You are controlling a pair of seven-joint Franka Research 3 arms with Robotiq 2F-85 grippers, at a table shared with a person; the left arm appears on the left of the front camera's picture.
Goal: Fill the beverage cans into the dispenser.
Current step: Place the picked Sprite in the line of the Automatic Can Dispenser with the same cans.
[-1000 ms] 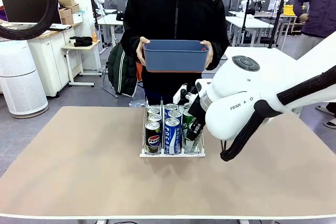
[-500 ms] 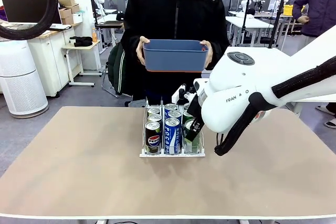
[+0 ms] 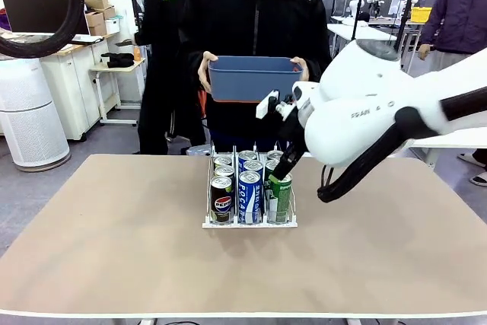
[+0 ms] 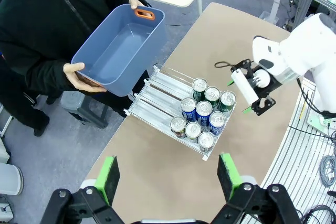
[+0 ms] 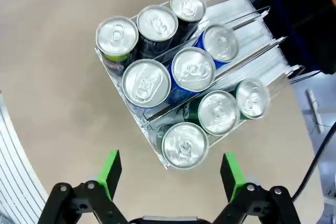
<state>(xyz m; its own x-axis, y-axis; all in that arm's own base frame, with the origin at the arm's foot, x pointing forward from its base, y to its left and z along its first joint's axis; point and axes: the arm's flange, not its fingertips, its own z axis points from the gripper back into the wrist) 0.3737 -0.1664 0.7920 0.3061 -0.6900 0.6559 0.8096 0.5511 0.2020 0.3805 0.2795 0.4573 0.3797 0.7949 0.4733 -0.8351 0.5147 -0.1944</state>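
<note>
- The dispenser [image 3: 249,222] sits mid-worktop [image 3: 114,249]: a white base with thin wire and clear dividers forming three narrow lanes, holding nine beverage cans [image 5: 193,70], three to a lane, all upright with round silver tops.
- In the front view only the nearest row reads clearly: a black Pepsi can [image 3: 221,199], a blue-and-white can [image 3: 250,198] and a green can [image 3: 280,196]; those behind are mostly hidden, and only their lids show.
- The far, bare part of the lanes [image 4: 157,95] is ribbed white track.
- The right gripper [image 5: 170,169] hovers above the green lane with its green-padded fingers spread wide and nothing between them; in the front view the bulky white arm covers most of it.
- The left gripper [image 4: 166,174] is high above the worktop, fingers wide apart and holding nothing; its black base is cut off by the picture's bottom edge.
- A person in a black jacket holds a smooth blue plastic tub [image 3: 255,79] with both hands beyond the far edge; from above its inside looks bare, with an orange grip at one end.
</note>
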